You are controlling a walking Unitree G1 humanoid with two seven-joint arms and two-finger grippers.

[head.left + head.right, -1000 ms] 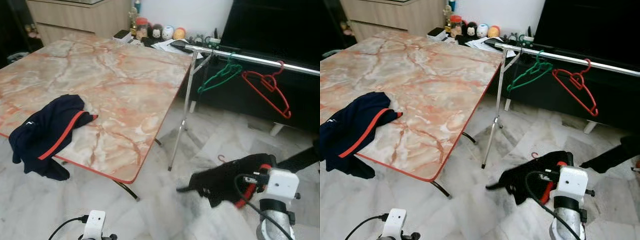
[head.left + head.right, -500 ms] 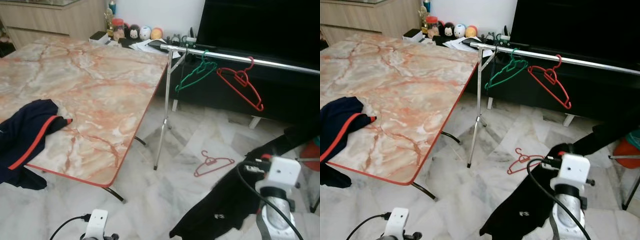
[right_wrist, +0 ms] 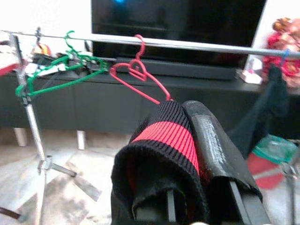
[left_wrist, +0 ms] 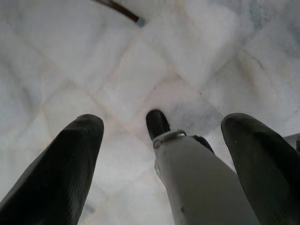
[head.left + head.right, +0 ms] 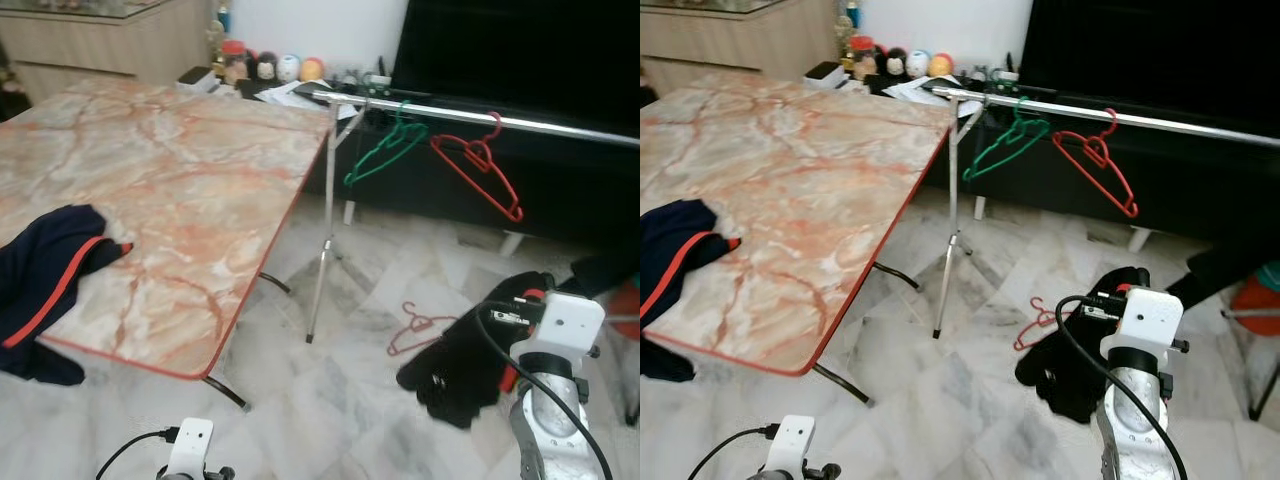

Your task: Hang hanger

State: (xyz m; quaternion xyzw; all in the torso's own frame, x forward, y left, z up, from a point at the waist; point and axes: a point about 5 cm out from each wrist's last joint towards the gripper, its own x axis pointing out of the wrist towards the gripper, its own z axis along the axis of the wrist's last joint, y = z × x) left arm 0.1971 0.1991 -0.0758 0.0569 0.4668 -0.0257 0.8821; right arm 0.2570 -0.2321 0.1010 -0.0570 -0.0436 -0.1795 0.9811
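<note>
The right gripper (image 3: 187, 187) pinches a black garment with a red-striped cuff (image 5: 460, 365) low at the near right; the left gripper (image 4: 159, 154) hangs spread. A red wire hanger (image 5: 425, 325) lies on the marble floor (image 5: 330, 400) — beneath the silver rail (image 5: 520, 122).

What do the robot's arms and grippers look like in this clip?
Silver tubular right arm topped by a white boxy wrist camera, with a black cable looped alongside. The left gripper has two long, rounded black fingers; its wrist module is white, also black-cabled.
</note>
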